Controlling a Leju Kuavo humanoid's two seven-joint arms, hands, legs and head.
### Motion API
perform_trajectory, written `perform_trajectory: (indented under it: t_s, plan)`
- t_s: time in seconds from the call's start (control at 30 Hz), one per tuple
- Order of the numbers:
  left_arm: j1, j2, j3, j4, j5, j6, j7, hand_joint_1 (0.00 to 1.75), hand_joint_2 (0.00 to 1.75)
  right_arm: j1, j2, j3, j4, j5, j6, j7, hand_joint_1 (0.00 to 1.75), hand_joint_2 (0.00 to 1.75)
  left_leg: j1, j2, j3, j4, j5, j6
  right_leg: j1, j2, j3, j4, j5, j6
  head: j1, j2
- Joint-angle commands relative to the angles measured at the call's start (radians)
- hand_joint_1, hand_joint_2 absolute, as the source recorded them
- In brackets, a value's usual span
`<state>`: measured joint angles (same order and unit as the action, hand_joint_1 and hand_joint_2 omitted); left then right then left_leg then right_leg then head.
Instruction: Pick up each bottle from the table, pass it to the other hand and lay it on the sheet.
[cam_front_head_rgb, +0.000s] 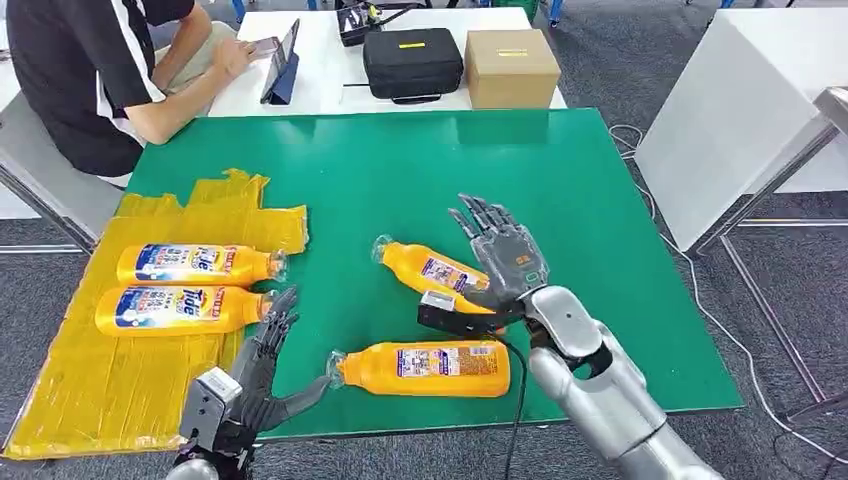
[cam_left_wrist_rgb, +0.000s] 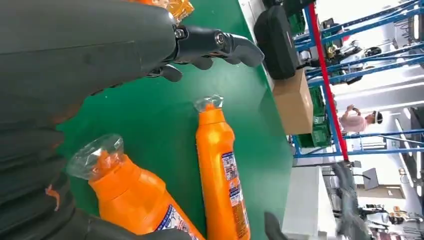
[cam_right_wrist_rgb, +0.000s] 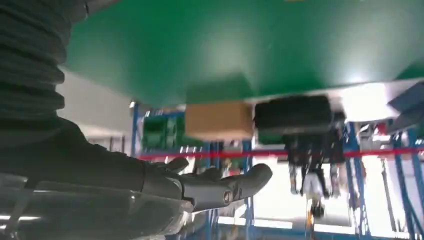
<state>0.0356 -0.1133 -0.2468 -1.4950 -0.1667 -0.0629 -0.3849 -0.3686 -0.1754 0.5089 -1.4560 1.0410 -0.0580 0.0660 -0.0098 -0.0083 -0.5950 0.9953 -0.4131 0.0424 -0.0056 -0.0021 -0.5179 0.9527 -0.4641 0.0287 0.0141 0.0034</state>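
Four orange plastic detergent bottles with clear caps lie on their sides on the green-topped table (cam_front_head_rgb: 560, 180). Two labelled bottles rest on the crumpled yellow plastic sheet (cam_front_head_rgb: 110, 390) at the table's left end: the farther sheet bottle (cam_front_head_rgb: 195, 264) and the nearer sheet bottle (cam_front_head_rgb: 180, 309), parallel and just beside each other, caps pointing right. The other two lie on bare green surface. The middle bottle (cam_front_head_rgb: 432, 272) lies at an angle, cap toward the far left, its base end under the right hand (cam_front_head_rgb: 505, 252). The front bottle (cam_front_head_rgb: 425, 368) lies near the table's front edge, cap pointing left, toward the left hand (cam_front_head_rgb: 262, 375).

The right arm (cam_front_head_rgb: 600, 390) enters from the lower right and reaches up and left. Its hand is raised over the base of the middle bottle, fingers extended and spread, gripping nothing; whether it touches the bottle cannot be told.

The left hand sits at the front table edge between the sheet and the front bottle's cap, fingers extended forward and apart, thumb angled toward the cap, holding nothing. The left wrist view shows both bare-table bottles apart from the fingers (cam_left_wrist_rgb: 225, 45).

Beyond the table, a white table (cam_front_head_rgb: 330, 70) carries a black case (cam_front_head_rgb: 412, 62), a brown cardboard box (cam_front_head_rgb: 511, 66) and a tablet (cam_front_head_rgb: 282, 62). A seated person (cam_front_head_rgb: 90, 80) in dark clothing is at it.
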Motion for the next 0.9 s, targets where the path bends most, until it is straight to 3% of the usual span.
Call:
perform_trajectory:
  t_s: [0.03, 0.47, 0.6, 0.63, 0.9]
  plan:
    - [-0.028, 0.009, -0.001, 0.061, 0.005, 0.001, 0.010, 0.00, 1.75, -0.128, 0.100, 0.031, 0.316, -0.064, 0.000, 0.003, 0.00, 1.75, 0.001, 0.004, 0.006, -0.002, -0.001, -0.004, 0.001, 0.004, 0.004, -0.002, 0.000, -0.001, 0.000, 0.000]
    - [-0.067, 0.004, -0.018, 0.097, 0.017, -0.005, 0.023, 0.00, 1.75, -0.162, 0.141, -0.008, 0.573, 0.113, -0.086, 0.126, 0.00, 1.75, 0.001, 0.001, 0.005, -0.001, -0.001, -0.004, 0.000, 0.001, 0.005, -0.002, 0.000, -0.001, 0.000, 0.000]
    - [-0.074, 0.003, -0.015, 0.099, 0.016, -0.008, 0.031, 0.00, 1.75, -0.164, 0.150, -0.016, 0.604, 0.145, -0.082, 0.145, 0.00, 1.75, 0.002, 0.003, 0.009, -0.001, -0.003, -0.007, 0.001, 0.002, 0.009, -0.002, -0.002, -0.002, 0.000, 0.000]
    - [-0.074, 0.003, -0.015, 0.099, 0.016, -0.008, 0.031, 0.00, 1.75, -0.164, 0.150, -0.016, 0.604, 0.145, -0.082, 0.145, 0.00, 1.75, 0.001, -0.001, 0.003, -0.001, 0.000, -0.002, 0.000, -0.001, 0.003, -0.001, 0.000, -0.001, 0.000, 0.000]
    - [-0.074, 0.003, -0.015, 0.099, 0.016, -0.008, 0.031, 0.00, 1.75, -0.164, 0.150, -0.016, 0.604, 0.145, -0.082, 0.145, 0.00, 1.75, 0.000, 0.000, 0.002, -0.001, 0.000, -0.002, 0.000, 0.000, 0.002, -0.001, 0.000, 0.000, 0.000, 0.000]
